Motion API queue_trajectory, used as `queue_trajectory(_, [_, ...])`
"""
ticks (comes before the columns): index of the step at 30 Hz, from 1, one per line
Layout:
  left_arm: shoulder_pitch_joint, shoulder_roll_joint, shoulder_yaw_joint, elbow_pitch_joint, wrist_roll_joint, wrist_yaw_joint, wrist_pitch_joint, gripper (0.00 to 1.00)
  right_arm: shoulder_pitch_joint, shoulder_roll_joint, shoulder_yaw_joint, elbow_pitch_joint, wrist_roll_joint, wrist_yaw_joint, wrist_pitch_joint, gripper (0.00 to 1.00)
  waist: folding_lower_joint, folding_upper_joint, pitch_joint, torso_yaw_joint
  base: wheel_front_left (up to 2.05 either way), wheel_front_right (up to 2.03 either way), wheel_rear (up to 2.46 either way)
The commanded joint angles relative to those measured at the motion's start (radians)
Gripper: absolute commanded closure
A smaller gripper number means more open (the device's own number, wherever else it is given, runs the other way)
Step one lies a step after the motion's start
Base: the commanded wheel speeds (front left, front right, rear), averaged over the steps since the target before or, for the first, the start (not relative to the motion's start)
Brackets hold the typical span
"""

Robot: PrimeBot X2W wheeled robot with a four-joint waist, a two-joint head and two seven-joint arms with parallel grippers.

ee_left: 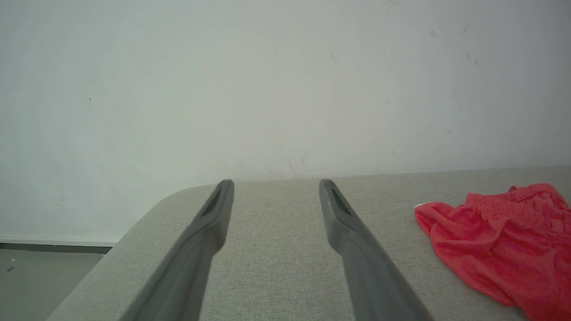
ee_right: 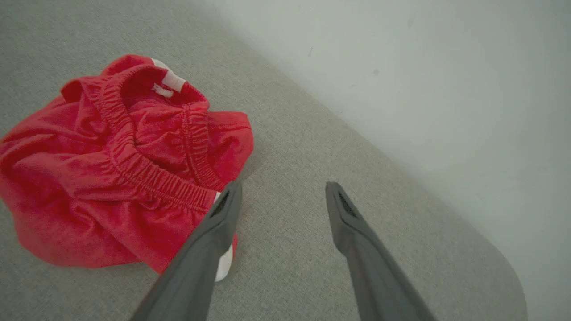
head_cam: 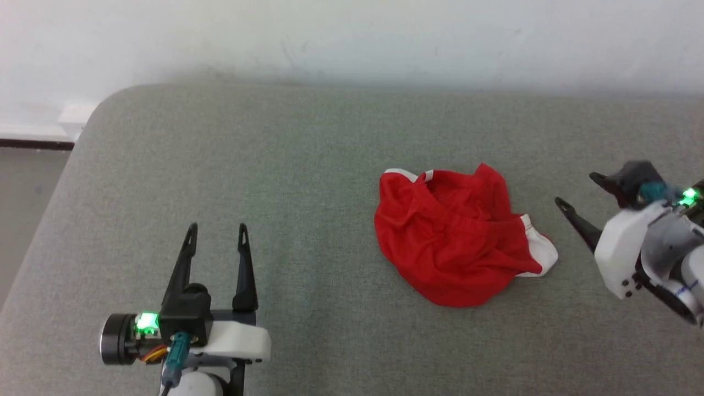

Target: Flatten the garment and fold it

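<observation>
The garment is a crumpled heap of red shorts with white trim, lying on the grey padded surface right of centre. Its gathered waistband faces up in the right wrist view. My left gripper stands open at the lower left, well clear of the cloth, which shows at the right edge of the left wrist view. My right gripper is open just right of the heap, fingers pointing left toward it, nothing between them. Both its fingers are clear of the white hem.
A pale wall runs along the far side of the surface. The surface's rounded corner is at the far left, with floor beyond its left edge. Bare grey fabric lies all around the heap.
</observation>
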Motion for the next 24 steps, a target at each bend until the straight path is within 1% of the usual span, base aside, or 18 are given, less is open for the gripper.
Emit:
queue_trajectory(1, [-0.022,-0.007,0.002,-0.005,0.01,-0.007,-0.005,0.0,-0.037,0.0,0.03,0.009,0.066,-0.002,0.048,0.0,-0.0001,0.0,0.034,0.017,0.0,0.0,0.0])
queue_trajectory(5, [-0.049,-0.023,-0.007,-0.005,0.011,-0.014,-0.005,0.0,-0.128,-0.049,0.174,0.033,0.231,-0.002,0.236,0.0,-0.0001,0.0,0.083,0.043,0.0,0.0,0.0])
queue_trajectory(7, [-0.062,-0.03,-0.008,-0.007,0.011,-0.013,-0.005,0.0,-0.166,-0.048,0.206,0.053,0.326,-0.002,0.287,0.0,-0.0001,0.0,0.107,0.053,0.0,0.0,0.0])
queue_trajectory(9, [-0.075,-0.036,-0.012,-0.006,0.011,-0.016,-0.005,0.0,-0.201,-0.05,0.236,0.084,0.373,-0.002,0.312,0.0,-0.0001,0.0,0.129,0.066,0.0,0.0,0.0])
queue_trajectory(11, [-0.087,-0.041,-0.015,-0.004,0.011,-0.018,-0.005,0.0,-0.232,-0.055,0.281,0.122,0.376,-0.002,0.307,0.0,-0.0001,0.0,0.148,0.077,0.0,0.0,0.0])
queue_trajectory(14, [-0.104,-0.048,-0.019,0.003,0.01,-0.022,-0.005,0.0,-0.243,-0.028,0.316,0.198,0.427,-0.002,0.284,0.0,-0.0001,0.0,0.164,0.093,0.0,0.0,0.0])
queue_trajectory(17, [-0.112,-0.054,-0.019,0.008,0.009,-0.023,-0.005,0.0,-0.237,-0.013,0.379,0.252,0.453,-0.002,0.273,0.0,-0.0001,0.0,0.167,0.103,0.0,0.0,0.0])
queue_trajectory(20, [-0.11,-0.057,-0.015,0.013,0.008,-0.023,-0.005,0.0,-0.239,-0.004,0.423,0.281,0.477,-0.002,0.217,0.0,-0.0001,0.0,0.159,0.103,0.0,0.0,0.0])
queue_trajectory(21, [-0.107,-0.057,-0.012,0.016,0.008,-0.023,-0.005,0.0,-0.242,-0.005,0.437,0.285,0.48,-0.002,0.19,0.53,-0.0001,0.0,0.153,0.1,0.0,0.0,0.0])
queue_trajectory(22, [-0.102,-0.057,-0.01,0.018,0.008,-0.024,-0.005,0.0,-0.247,-0.009,0.45,0.286,0.479,-0.002,0.16,1.0,-0.0001,0.0,0.145,0.098,0.0,0.0,0.0])
queue_trajectory(24, [-0.092,-0.058,-0.004,0.023,0.008,-0.028,-0.005,0.0,-0.26,-0.023,0.47,0.28,0.476,-0.002,0.091,1.0,-0.0001,0.0,0.124,0.093,0.0,0.0,0.0])
